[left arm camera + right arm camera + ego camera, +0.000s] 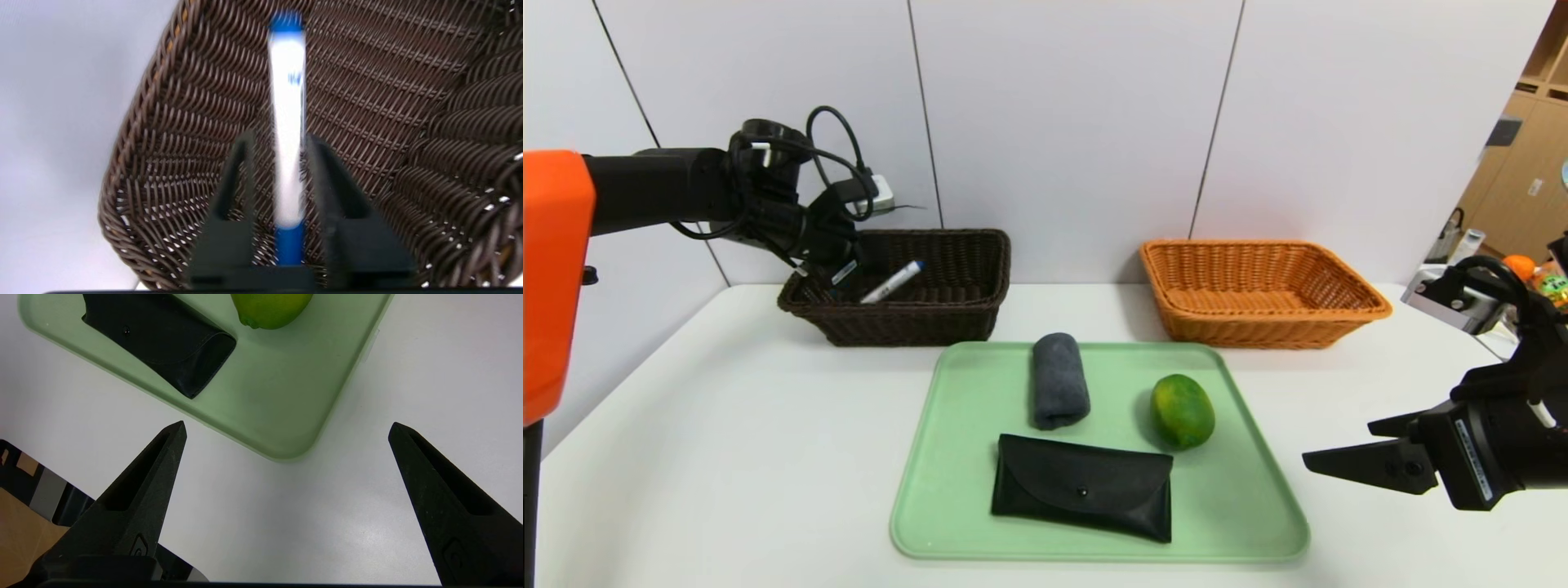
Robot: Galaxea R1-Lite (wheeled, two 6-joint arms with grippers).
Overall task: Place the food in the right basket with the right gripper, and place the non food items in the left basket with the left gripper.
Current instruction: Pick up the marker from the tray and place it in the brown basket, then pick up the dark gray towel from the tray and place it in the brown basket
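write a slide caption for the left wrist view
Left gripper jaws loosened around the marker inside the dark brown basket.

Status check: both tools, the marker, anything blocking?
Left tool open around marker over dark basket. Right tool open, parked beside tray. Nothing blocking.

I log a pale green tray (1241, 523) on my white table (727, 457), grey panelled wall (1062, 114) behind, wooden shelving (1523, 163) far right.

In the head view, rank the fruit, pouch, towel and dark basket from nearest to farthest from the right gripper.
From the right gripper:
1. Green fruit, tray's right side.
2. Black pouch, tray front.
3. Grey towel, tray back.
4. Dark basket, far left.
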